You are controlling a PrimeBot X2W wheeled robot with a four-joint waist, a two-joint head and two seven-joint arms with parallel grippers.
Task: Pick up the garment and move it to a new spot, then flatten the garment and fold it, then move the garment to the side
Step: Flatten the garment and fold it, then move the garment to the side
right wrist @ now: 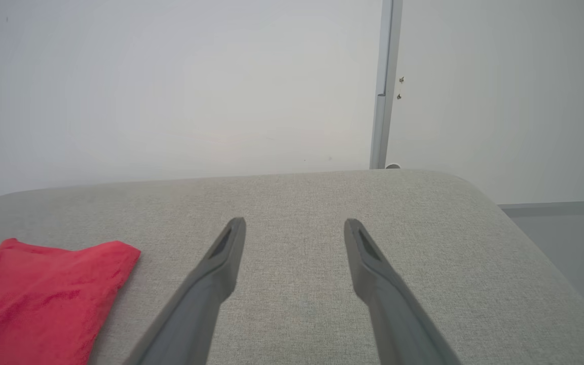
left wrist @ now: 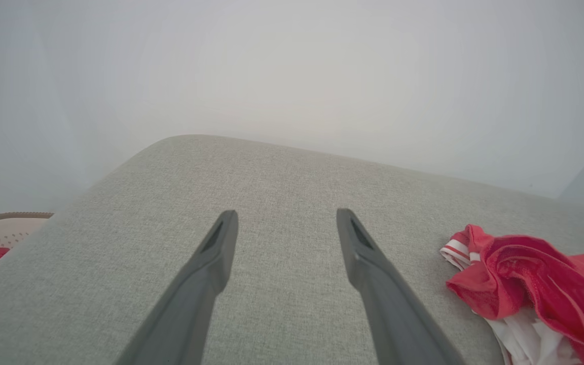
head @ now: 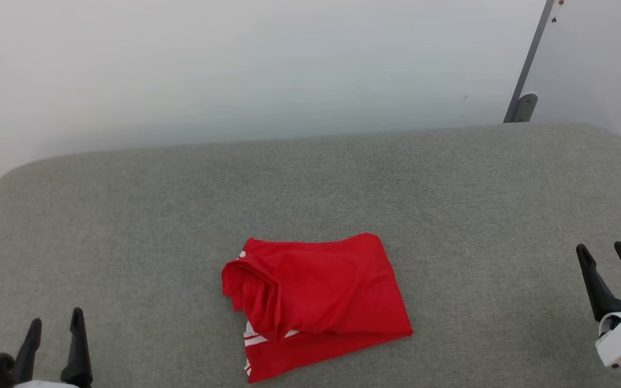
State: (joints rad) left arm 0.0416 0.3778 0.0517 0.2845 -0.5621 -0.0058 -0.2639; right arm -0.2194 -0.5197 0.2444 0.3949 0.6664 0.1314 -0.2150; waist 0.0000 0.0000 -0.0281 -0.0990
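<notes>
Near the front middle of the grey woven-fabric padded bench top (head: 450, 188): a red jersey T-shirt with white striped sleeves (head: 321, 302), folded into a rough rectangle, bunched at the left end with white trim peeking out; at the bench top's front left corner, the left gripper (head: 56, 317), long dark fingers spread wide and empty; at the bench top's front right edge, the right gripper (head: 601, 248), likewise gaping and holding nothing; judging by the folds, probably at the last step, moving the shirt aside; calls for bringing both claws in, pinching every layer at opposite ends, then carrying it level toward one side of the bench top without spilling the fold.
</notes>
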